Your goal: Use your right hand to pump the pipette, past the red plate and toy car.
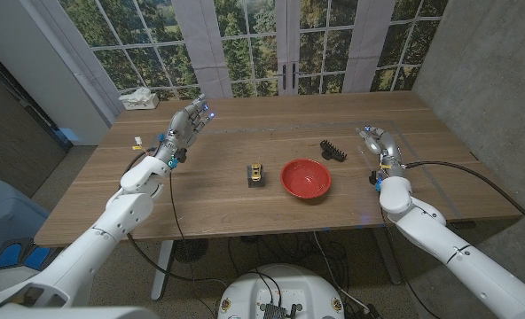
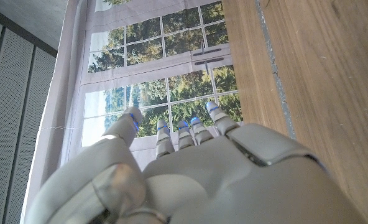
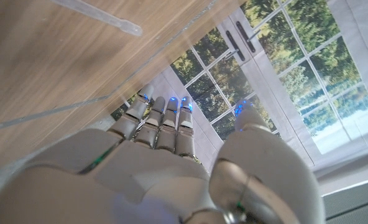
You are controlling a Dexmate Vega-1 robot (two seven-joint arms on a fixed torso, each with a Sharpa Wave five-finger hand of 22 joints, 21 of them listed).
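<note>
The right hand point(image 3: 171, 168) was seen empty, fingers extended, apart from a clear pipette point(image 3: 100, 17) on the wooden table point(image 3: 41, 62).

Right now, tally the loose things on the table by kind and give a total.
Red plate: 1
Toy car: 1
Black comb-like piece: 1
Clear pipette: 1
White tissue box: 1
Total: 5

The scene is being lit evenly by indoor light. Only soft, faint shadows are being cast under the red plate point(image 1: 306, 178). Straight edges are being bowed toward the head view's corners. Both wrist views are being rendered slightly soft up close.
</note>
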